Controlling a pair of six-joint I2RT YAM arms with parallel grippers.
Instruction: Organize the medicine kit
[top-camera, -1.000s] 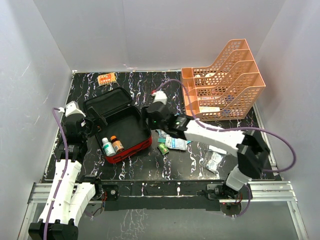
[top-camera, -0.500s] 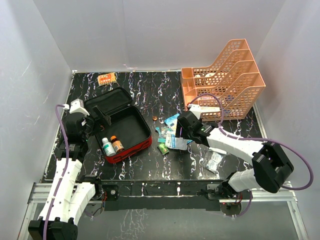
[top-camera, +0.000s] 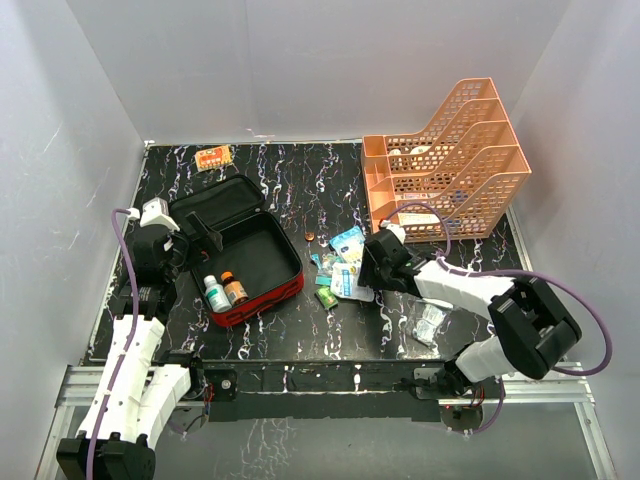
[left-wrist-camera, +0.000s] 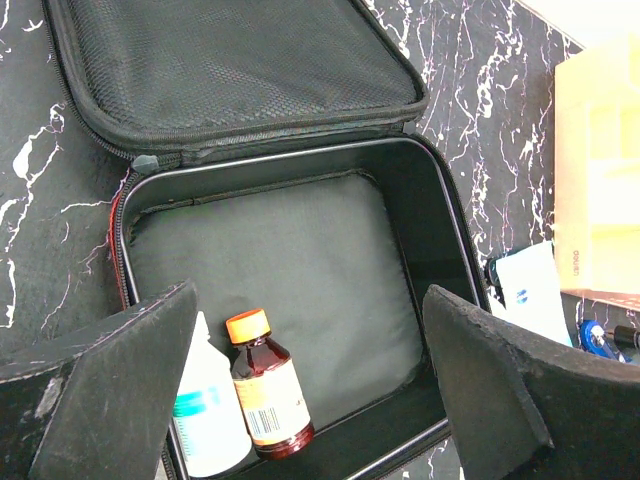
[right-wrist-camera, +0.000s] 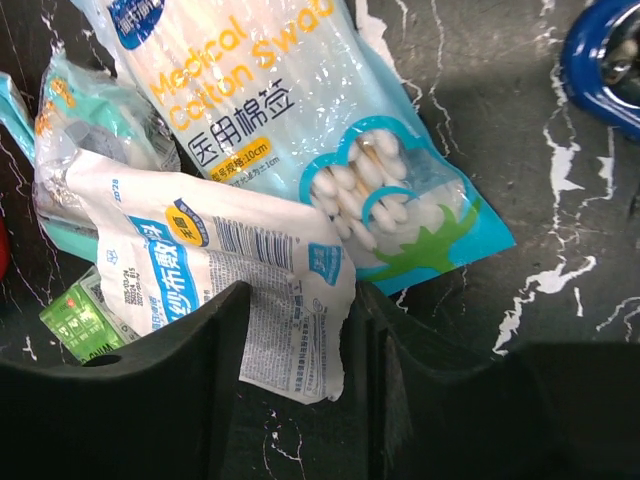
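the medicine kit (top-camera: 265, 240) lies open right under the left gripper (left-wrist-camera: 305, 300) and well off to the left of the right gripper (right-wrist-camera: 305, 320), with bare table between. its mouth faces up and its lid is thrown back on the far-left side. the box alone is near square, so the long axis is that of box and lid together, running slantwise from near-right to far-left.

the left gripper hangs over the kit with its fingers wide apart, holding nothing. the right gripper is low over the loose supplies, its fingers a little apart on either side of a corner of the white gauze packet (right-wrist-camera: 220, 260); no pinch shows. just beyond its fingertips lies the cotton swab pack (right-wrist-camera: 300, 130), partly under the packet.

the step looks like picking up the gauze packet. the next move calls for closing on that corner, lifting it off the swab pack, and carrying it left to the bare lining beside the brown bottle (left-wrist-camera: 268, 390) and white bottle (left-wrist-camera: 205, 410)
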